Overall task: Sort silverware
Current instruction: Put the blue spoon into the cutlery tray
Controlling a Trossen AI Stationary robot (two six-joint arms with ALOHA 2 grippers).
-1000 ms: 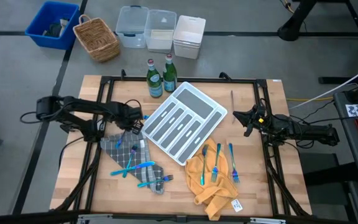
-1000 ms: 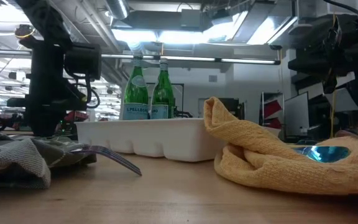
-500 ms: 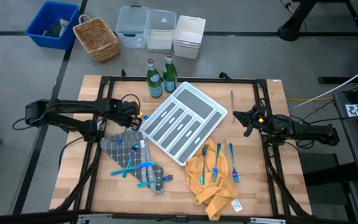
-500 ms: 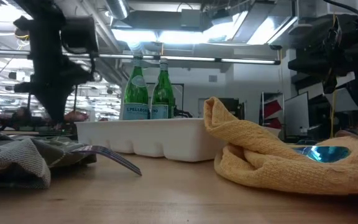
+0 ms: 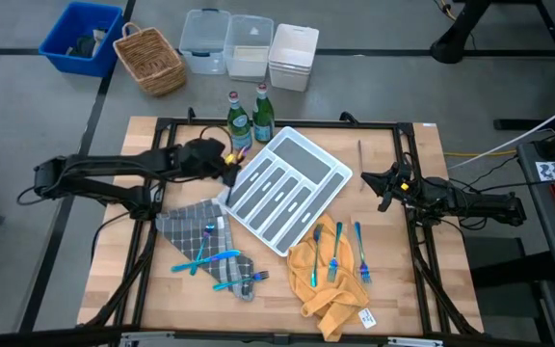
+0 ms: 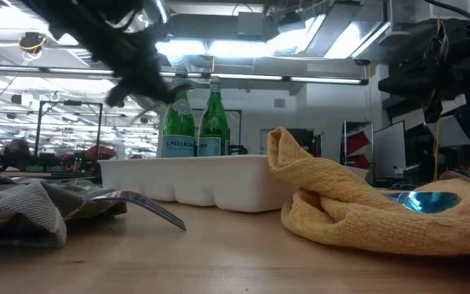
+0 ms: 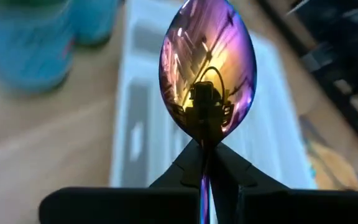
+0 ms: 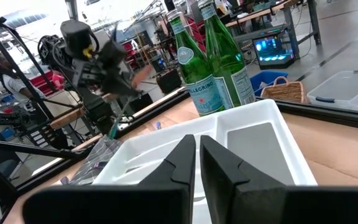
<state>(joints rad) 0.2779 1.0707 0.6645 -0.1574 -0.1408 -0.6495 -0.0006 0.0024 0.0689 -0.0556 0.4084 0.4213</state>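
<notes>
Bare wood lies at the table's point(image 5: 114, 289) 9 o'clock side. The left gripper point(image 5: 227, 172), raised at the white tray's point(image 5: 287, 188) 9 o'clock corner, pinches a spoon point(image 7: 207, 81). More silverware point(image 5: 210, 260) rests on the grey cloth point(image 5: 186, 226) and the yellow cloth point(image 5: 330, 289). At 3 o'clock the right gripper point(image 5: 382, 186) hovers, fingers nearly closed, empty.

We see a robotics lab: a wooden table point(image 5: 393, 299) in a black frame, long ceiling lights point(image 6: 219, 49), workbenches and monitors point(image 8: 272, 46) beyond, storage bins point(image 5: 249, 43) on grey floor.
</notes>
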